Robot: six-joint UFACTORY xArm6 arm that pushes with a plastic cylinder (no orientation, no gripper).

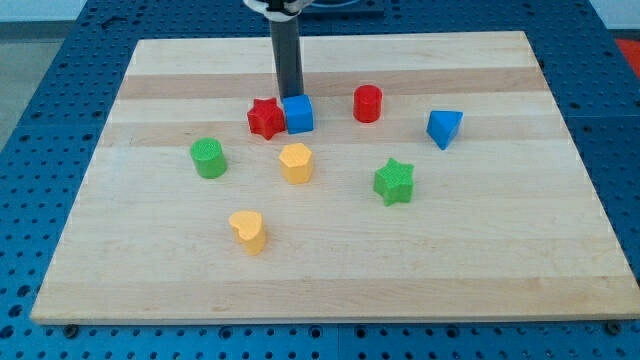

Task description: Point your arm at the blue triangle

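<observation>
The blue triangle (444, 127) lies on the wooden board (330, 260) at the view's right, apart from the other blocks. My tip (291, 96) stands near the view's top middle, right behind the blue cube (298, 114) and close to the red star (265, 118). The tip is well to the left of the blue triangle, with the red cylinder (368, 103) between them.
A green cylinder (209, 158) sits at the left. A yellow hexagon (296, 162) is in the middle, a green star (394, 181) to its right, and a yellow heart (248, 231) lower left. The blue perforated table surrounds the board.
</observation>
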